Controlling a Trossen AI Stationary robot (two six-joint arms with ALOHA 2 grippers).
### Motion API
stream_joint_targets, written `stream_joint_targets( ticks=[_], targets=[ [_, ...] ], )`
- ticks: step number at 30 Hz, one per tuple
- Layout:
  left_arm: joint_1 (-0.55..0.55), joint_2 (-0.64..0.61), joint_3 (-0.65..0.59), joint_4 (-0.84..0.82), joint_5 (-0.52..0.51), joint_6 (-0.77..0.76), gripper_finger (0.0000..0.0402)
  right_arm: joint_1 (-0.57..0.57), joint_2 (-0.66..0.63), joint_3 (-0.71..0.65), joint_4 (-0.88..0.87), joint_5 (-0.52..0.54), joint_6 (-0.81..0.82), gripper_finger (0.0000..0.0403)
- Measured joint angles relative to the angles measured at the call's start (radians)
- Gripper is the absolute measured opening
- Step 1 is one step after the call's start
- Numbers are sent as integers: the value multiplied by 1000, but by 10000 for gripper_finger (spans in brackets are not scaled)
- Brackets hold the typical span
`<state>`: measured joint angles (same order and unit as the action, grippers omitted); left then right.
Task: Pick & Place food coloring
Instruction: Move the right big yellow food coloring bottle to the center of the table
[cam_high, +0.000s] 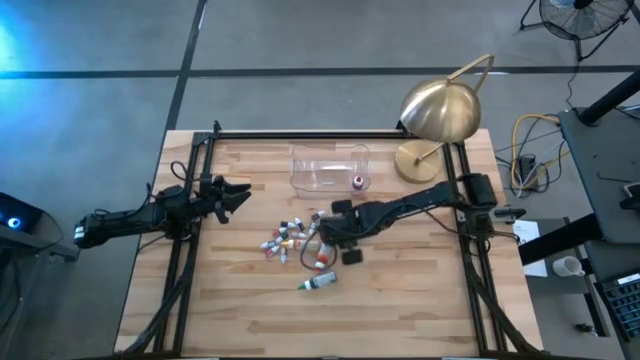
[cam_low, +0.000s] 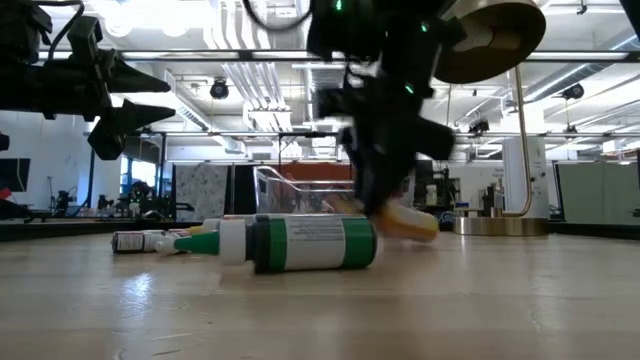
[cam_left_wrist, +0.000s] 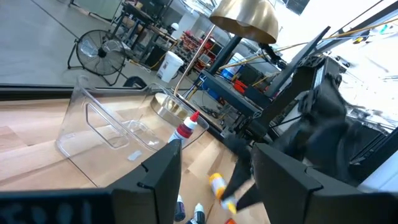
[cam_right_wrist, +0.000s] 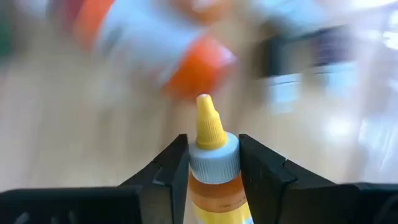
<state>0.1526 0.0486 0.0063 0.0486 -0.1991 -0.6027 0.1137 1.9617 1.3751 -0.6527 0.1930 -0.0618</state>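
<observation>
Several tiny food coloring bottles lie on their sides in a loose pile at the table's middle. A green one and an orange-capped one lie nearer the near edge. My right gripper is down at the pile's right side, shut on a yellow bottle. One red bottle sits inside the clear tub. My left gripper hangs open above the table's left part, touching nothing. My right gripper pinches the yellow bottle between its two fingers at the grey-white collar just below the yellow dropper tip. The bottle lies across the fingers with its tip pointing out to one side. It sits tilted, low over the table; whether it is lifted clear, I cannot tell.
A brass desk lamp stands at the far right corner, its round base beside the tub. Dark frame rails run along the left and right sides. Bare wood lies along the near edge.
</observation>
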Motion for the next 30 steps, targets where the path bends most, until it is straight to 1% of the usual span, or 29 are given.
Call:
stream_joint_targets(
  ticks=[5, 7, 10, 14, 17, 20, 25, 30],
  targets=[
    [0, 0, 0, 0, 0, 0, 167, -2, -125, -11, 147, 210, 338, 107],
    [0, 0, 0, 0, 0, 0, 167, 0, -187, -41, 214, 289, 480, 107],
    [0, 0, 0, 0, 0, 0, 167, 12, -291, -137, 343, 405, 653, 107],
    [0, 0, 0, 0, 0, 0, 167, 47, -396, -324, 493, 490, 842, 107],
    [0, 0, 0, 0, 0, 0, 167, 81, -445, -446, 571, 522, 910, 107],
    [0, 0, 0, 0, 0, 0, 167, 120, -471, -516, 584, 561, 959, 108],
    [0, 0, 0, 0, 0, 0, 167, 179, -473, -583, 584, 647, 1014, 108],
    [0, 0, 0, 0, 0, 0, 167, 221, -438, -628, 584, 799, 1076, 109]
  ],
)
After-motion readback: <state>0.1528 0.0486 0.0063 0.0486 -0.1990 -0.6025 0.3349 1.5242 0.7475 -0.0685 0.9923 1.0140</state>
